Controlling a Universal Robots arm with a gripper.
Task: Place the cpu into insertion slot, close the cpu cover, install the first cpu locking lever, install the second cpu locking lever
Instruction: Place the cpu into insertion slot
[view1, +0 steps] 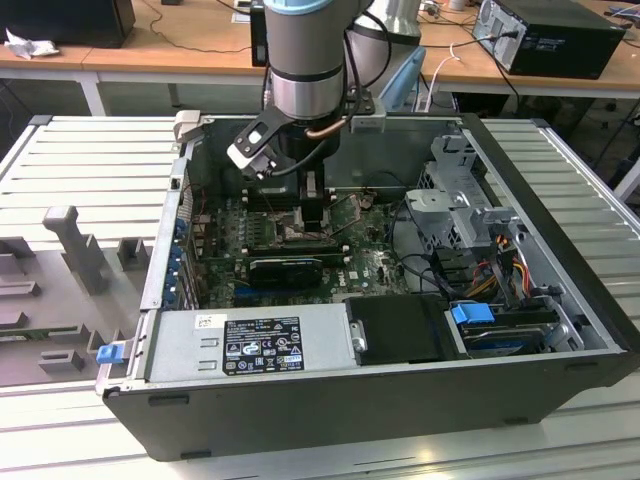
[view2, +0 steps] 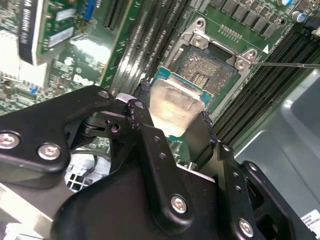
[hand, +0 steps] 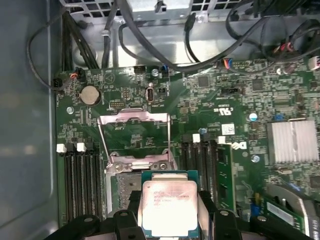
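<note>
cpu (hand: 167, 207) clamped in the jaws, hanging over the slot (view2: 212, 75)
jaws are pinching two opposite edges of the cpu, silver top facing the cameras. in both wrist views it overlaps the slot's near side and isn't seated, and much of the pin field is bare. cover (hand: 132, 119) is swung open on the slot's far side. arm reaches down into the open pc case (view1: 400, 395) sitting on the bench (view1: 80, 160).

I count one cpu (hand: 170, 207) over one insertion slot (view2: 207, 70), one cpu cover (hand: 132, 119) lying open just beside that slot, one coin battery (hand: 90, 94) near it, and one finned heatsink (hand: 292, 141) well apart from it.
</note>
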